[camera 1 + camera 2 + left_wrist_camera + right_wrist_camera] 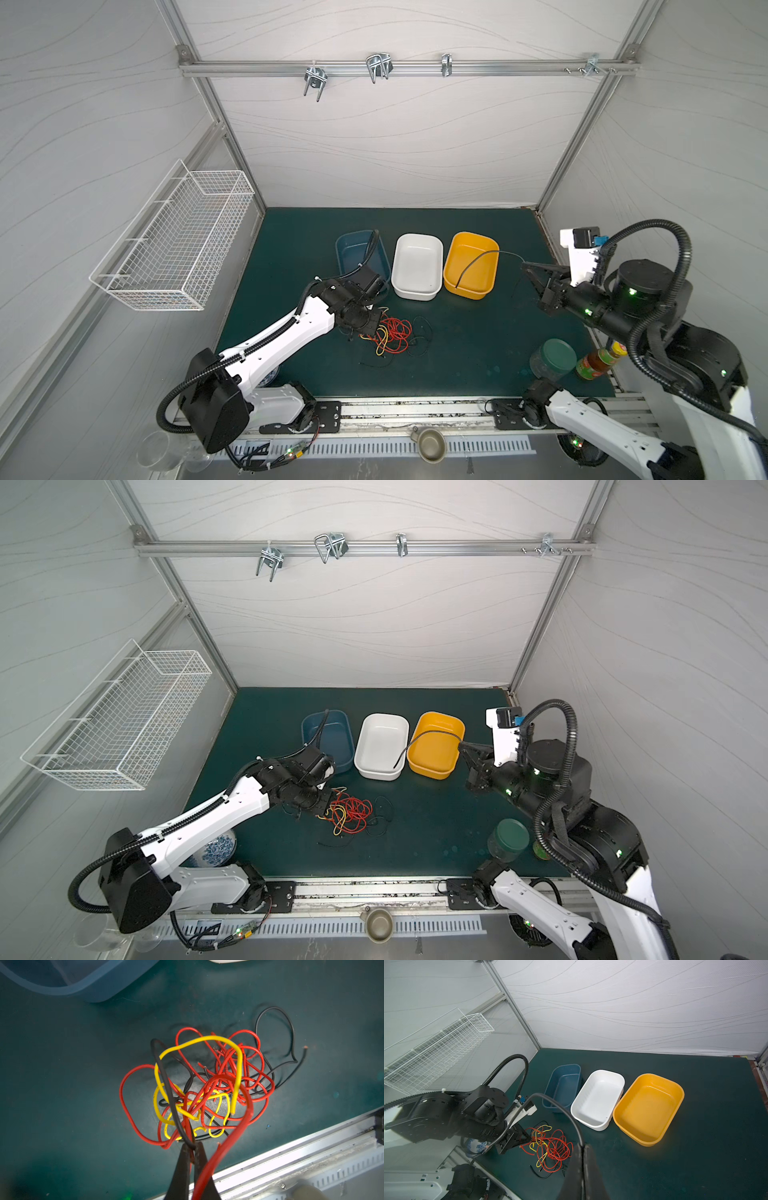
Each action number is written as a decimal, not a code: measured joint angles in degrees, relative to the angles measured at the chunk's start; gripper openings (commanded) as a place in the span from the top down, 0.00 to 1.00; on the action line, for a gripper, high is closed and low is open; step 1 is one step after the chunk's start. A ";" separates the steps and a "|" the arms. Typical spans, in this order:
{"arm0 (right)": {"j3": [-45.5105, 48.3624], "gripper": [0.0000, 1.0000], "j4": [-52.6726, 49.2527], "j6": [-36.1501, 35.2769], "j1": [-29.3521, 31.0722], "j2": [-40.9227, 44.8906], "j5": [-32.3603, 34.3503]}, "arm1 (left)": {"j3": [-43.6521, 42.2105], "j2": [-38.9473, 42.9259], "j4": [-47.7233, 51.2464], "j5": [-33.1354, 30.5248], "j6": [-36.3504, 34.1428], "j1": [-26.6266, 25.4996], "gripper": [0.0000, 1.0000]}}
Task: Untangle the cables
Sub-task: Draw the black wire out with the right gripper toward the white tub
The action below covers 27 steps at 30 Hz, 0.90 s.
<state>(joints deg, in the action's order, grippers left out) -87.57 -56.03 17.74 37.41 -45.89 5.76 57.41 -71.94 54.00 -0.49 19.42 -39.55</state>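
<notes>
The cables (392, 332) (351, 814) lie as a loose tangle of red, yellow and black wires on the green mat in front of the tubs. My left gripper (192, 1150) (375, 328) sits low at the tangle's left edge, shut on a red and a black strand (187, 1134). A thick red strand (232, 1142) runs close past its fingers. My right gripper (583, 1146) (524, 264) hovers right of the yellow tub (469, 243), shut on one black cable (556, 1103) (473, 262). That cable arcs in the air over the yellow tub, its free end hanging.
A blue tub (338, 253), a white tub (415, 259) and the yellow one stand in a row behind the tangle. A green-lidded jar (555, 359) and a sauce bottle (600, 359) stand front right. A wire basket (174, 241) hangs on the left wall. A blue-white jar (216, 848) stands under the left arm.
</notes>
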 measured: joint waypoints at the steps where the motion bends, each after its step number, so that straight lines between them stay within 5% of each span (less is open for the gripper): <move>1: -1.25 1.00 -0.31 -0.22 0.00 -1.05 -0.66 | 0.00 0.00 0.00 -0.24 0.00 0.00 1.00; 18: -17.33 1.00 3.45 -1.36 0.00 -26.69 -11.96 | 1.51 -2.78 -0.94 -2.78 -1.46 0.00 1.00; 27: -18.56 1.00 6.73 -4.15 -1.20 -36.26 -13.46 | -1.03 5.11 -2.36 -9.49 -1.27 0.00 1.00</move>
<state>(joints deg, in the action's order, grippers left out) -106.13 -49.30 13.58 36.21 -82.15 -7.70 56.38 -66.83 51.64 -9.98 18.15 -39.55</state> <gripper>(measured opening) 0.046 0.048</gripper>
